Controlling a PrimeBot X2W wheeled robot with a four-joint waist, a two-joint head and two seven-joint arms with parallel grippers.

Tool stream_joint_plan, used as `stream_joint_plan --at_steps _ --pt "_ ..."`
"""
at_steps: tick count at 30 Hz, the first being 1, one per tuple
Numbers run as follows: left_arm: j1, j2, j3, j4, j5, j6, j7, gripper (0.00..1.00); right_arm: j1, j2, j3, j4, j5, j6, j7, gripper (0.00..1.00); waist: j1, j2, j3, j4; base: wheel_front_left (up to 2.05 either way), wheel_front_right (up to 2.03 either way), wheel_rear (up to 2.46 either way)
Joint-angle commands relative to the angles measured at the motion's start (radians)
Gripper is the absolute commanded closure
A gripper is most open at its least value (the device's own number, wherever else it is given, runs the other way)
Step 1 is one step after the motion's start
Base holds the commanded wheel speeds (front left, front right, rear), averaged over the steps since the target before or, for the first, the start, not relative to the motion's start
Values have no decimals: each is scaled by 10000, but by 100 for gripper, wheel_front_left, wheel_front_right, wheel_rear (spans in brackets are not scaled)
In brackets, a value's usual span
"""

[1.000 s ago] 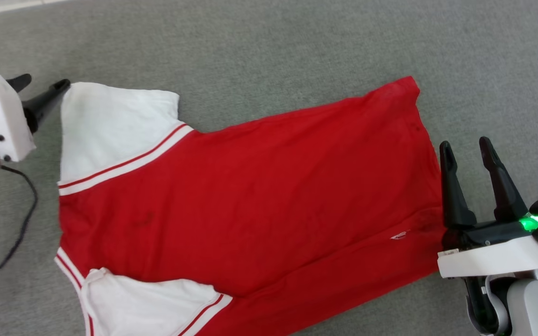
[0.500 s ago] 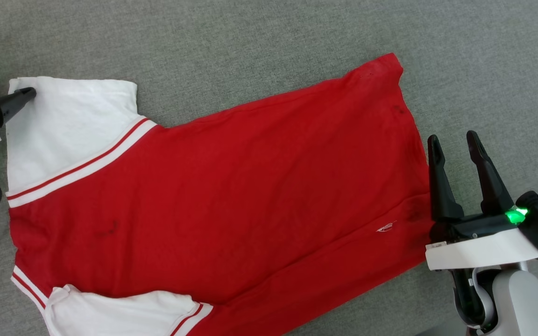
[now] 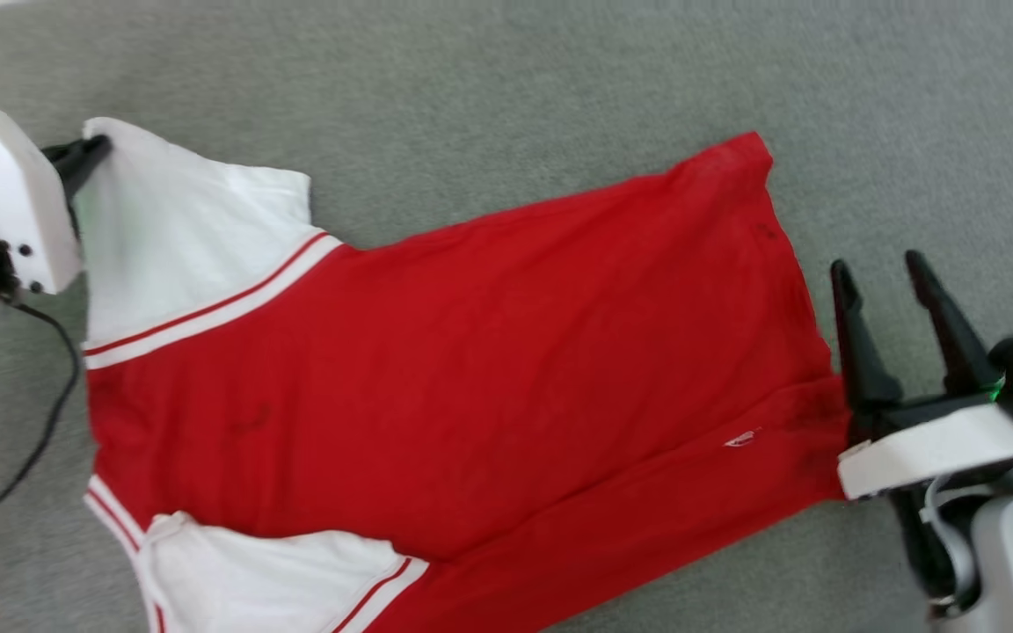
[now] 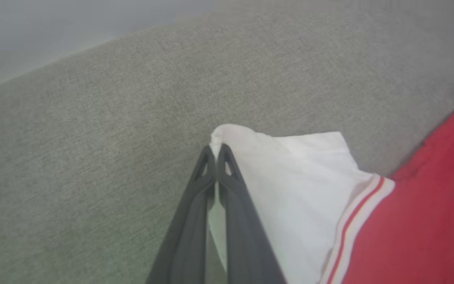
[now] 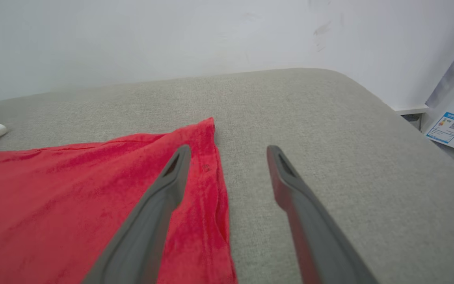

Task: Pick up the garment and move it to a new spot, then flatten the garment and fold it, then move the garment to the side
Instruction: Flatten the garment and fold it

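Nothing legible: the small white mark [image 3: 740,439] on the garment [image 3: 471,352] and the blue-headed sticker [image 5: 447,127] are too small to read.

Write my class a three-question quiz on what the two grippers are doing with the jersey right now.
1. True or false: the left gripper is shut on a corner of the red jersey T-shirt's white sleeve.
2. Pick one: the right gripper is A) shut on the collar, B) open near the hem, holding nothing, C) shut on a sleeve.
3. Short answer: what does the T-shirt lie on?
Key: 1 true; 2 B; 3 a grey fabric-covered surface.
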Motion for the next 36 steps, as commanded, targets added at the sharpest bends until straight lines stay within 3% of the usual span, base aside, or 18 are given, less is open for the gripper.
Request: stream_joint_plan --at_steps 1,7,14,16,20,27,36 --pt "187 44 -184 -127 -171 -11 -426 100 -268 -279 -20 -72 -92 -6 427 0 0 -1 -396 369 0 0 0" --pt "486 515 -1158 -1291 -757 -12 -1834 100 -929 -1622 418 -401 264 -8 3103 0 0 -1 -846 935 0 0 0" --pt "1039 1265 -1844 -3069 -836 -12 -3258 100 -2300 -2691 480 -251 2218 -8 7428 0 0 -1 -868 1629 0 0 0" --pt "1282 1382 -1883 -3538 -854 -12 -3613 100 -2698 -3194 609 -52 2178 -8 8414 0 0 -1 -800 1856 0 0 0" --pt "1651 1447 -1968 -4465 -627 52 -3996 100 -3603 -3586 752 374 2222 -6 9891 0 0 -1 -553 2303 0 0 0" --pt "1762 1153 -2294 -5636 -167 278 -4094 100 -4753 -4021 1194 1518 1569 -8 11115 0 0 -1 -131 3013 0 0 0" --pt "1802 712 -2703 -6265 315 436 -4193 100 -4862 -4027 2084 3075 1338 -5 11140 0 0 -1 252 3581 0 0 0"
